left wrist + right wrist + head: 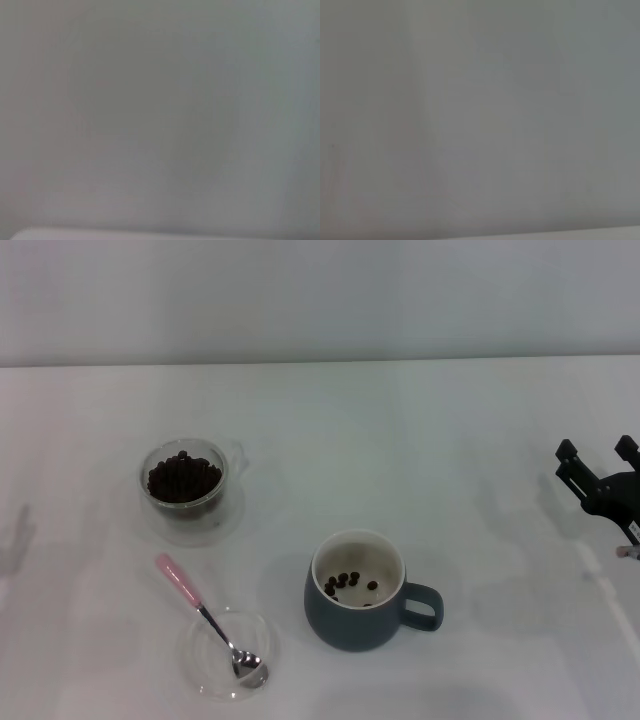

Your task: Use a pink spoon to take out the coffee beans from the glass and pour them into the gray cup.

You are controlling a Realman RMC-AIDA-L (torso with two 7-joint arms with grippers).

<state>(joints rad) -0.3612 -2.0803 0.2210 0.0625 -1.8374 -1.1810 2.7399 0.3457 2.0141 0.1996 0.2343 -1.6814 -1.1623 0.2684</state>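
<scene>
The glass [184, 480] stands at the left of the white table, holding many dark coffee beans [183, 476]. The pink spoon [205, 617] lies in front of it, its metal bowl resting in a shallow clear glass dish [225, 654] and its pink handle pointing toward the glass. The gray cup [358, 590] stands in the middle foreground with its handle to the right and a few beans inside. My right gripper [598, 455] is open and empty at the right edge, far from the cup. My left gripper is out of view. Both wrist views show only blank grey.
The white table [400, 430] runs back to a pale wall. Only a faint shadow lies at the left edge.
</scene>
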